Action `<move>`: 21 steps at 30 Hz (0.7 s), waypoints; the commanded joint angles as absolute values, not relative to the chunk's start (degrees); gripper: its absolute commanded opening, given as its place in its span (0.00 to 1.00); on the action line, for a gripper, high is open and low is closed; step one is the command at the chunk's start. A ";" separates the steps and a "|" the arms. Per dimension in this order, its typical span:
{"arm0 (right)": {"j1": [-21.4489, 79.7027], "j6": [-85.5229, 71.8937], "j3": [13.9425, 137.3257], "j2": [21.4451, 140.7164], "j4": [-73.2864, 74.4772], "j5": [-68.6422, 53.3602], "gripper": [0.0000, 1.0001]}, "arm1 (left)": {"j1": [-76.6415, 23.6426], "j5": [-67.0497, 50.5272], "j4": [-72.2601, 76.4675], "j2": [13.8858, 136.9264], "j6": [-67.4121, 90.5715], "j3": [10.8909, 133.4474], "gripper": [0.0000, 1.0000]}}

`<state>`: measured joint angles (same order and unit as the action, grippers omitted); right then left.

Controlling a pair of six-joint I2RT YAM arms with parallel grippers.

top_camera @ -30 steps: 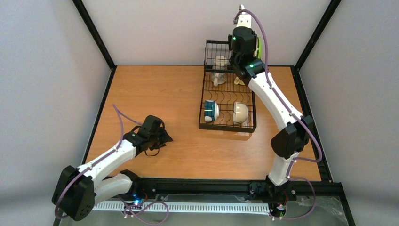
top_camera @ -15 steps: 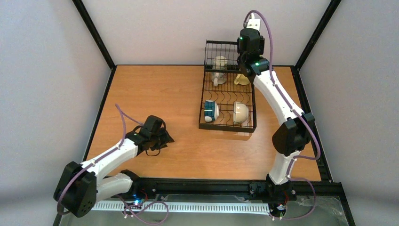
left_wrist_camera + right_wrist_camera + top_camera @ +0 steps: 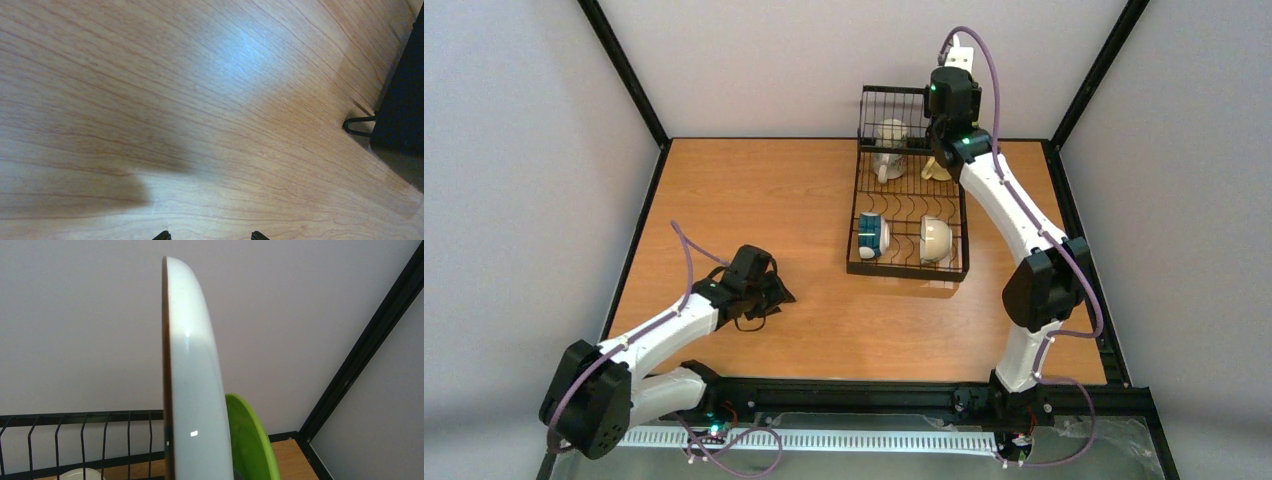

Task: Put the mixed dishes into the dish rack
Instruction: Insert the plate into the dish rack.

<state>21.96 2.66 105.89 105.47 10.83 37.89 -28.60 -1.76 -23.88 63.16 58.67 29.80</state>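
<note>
The right tool [image 3: 950, 110] has swung a little rightward along the far end of the dish rack [image 3: 907, 272] and now hangs over the rack's far right corner. It looks pinched on a white plate [image 3: 192, 390] held upright and edge-on, though its fingers are out of sight. A lime-green plate [image 3: 247, 440] stands just behind that, above the rack's back wires. This reads as lining up to slot the plate in. The left tool [image 3: 776, 293] has stayed spread over the table [image 3: 754, 190], near-left of the rack
</note>
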 commanded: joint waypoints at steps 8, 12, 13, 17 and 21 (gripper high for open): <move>21.30 5.85 103.87 103.79 3.72 40.43 0.02 | -28.56 -2.24 -22.59 63.92 58.00 29.51 0.91; 21.28 7.75 103.49 102.30 1.29 40.56 0.02 | -28.56 -2.52 -22.16 64.07 58.14 29.36 0.91; 21.28 8.07 103.41 101.97 0.93 40.45 0.02 | -28.56 -2.60 -22.07 64.14 58.18 29.36 0.91; 21.36 9.01 103.40 101.05 0.71 40.04 0.02 | -28.56 -2.72 -22.06 63.92 58.26 29.27 0.91; 21.38 9.69 102.60 100.13 -1.99 39.49 0.02 | -28.57 -2.63 -22.14 63.72 58.36 29.10 0.91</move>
